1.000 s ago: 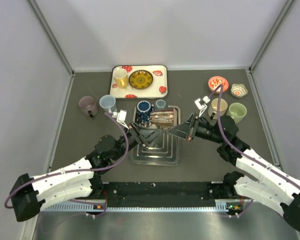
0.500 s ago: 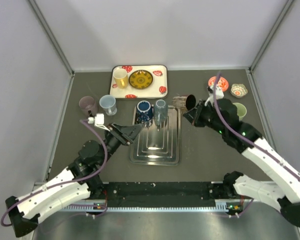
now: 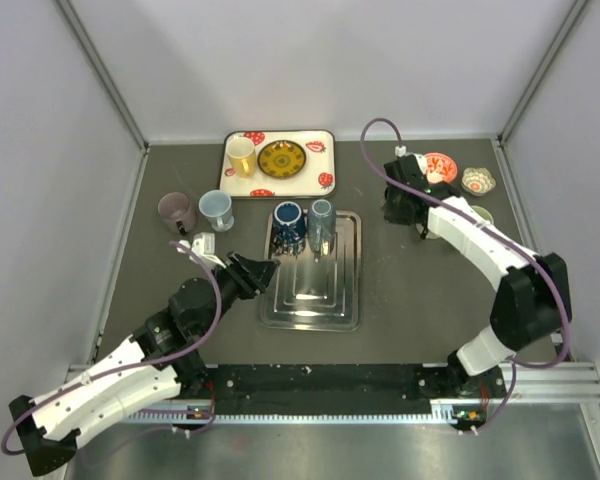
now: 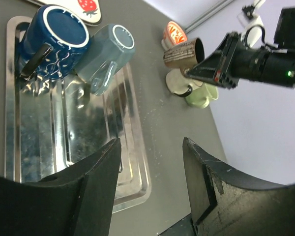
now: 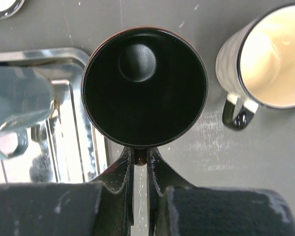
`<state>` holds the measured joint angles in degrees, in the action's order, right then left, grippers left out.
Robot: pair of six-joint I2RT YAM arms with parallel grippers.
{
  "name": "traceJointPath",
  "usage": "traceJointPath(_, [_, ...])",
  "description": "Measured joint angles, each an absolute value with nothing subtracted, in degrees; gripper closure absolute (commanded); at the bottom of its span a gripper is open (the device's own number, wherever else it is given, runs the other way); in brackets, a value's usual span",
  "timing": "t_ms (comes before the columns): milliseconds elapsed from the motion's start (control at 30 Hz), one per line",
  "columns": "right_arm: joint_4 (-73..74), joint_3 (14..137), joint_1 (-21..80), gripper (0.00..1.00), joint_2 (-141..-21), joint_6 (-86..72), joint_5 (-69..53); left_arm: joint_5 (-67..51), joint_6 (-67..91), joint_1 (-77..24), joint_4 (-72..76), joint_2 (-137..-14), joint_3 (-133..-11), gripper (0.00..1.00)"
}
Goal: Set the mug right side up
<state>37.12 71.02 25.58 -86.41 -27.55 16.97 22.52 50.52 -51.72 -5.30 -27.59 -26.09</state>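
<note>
Dark grey tabletop point(image 3: 400, 290), white walls point(image 3: 330, 60); right claw point(image 5: 140, 155) grips brown mug point(image 4: 182, 53); left claw point(image 4: 150, 152) spread.

Tray point(image 4: 54, 132): bare metal, mirror-polished, stepped floor full of reflections; mug point(image 5: 145, 88): black inside with a faint sheen, brown and ribbed outside, duller; dark blue mug point(image 4: 59, 42) and grey-blue mug point(image 4: 105, 56): glazed, shiny; cream mug point(image 5: 270, 59): glossy glaze; tabletop point(image 5: 196, 137): matt dark grey, scuffed, white-specked; left gripper point(image 4: 151, 142) fingers point(image 4: 96, 187): matt black, plastic by the look.
</note>
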Motion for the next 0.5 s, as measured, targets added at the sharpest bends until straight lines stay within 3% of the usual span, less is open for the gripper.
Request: traceJointPath(500, [37.7,76.3,20.7,1.00,-101.0,-24.3,18.4,22.3,47.6,-51.6,-9.3,-32.7,-27.7,0.41])
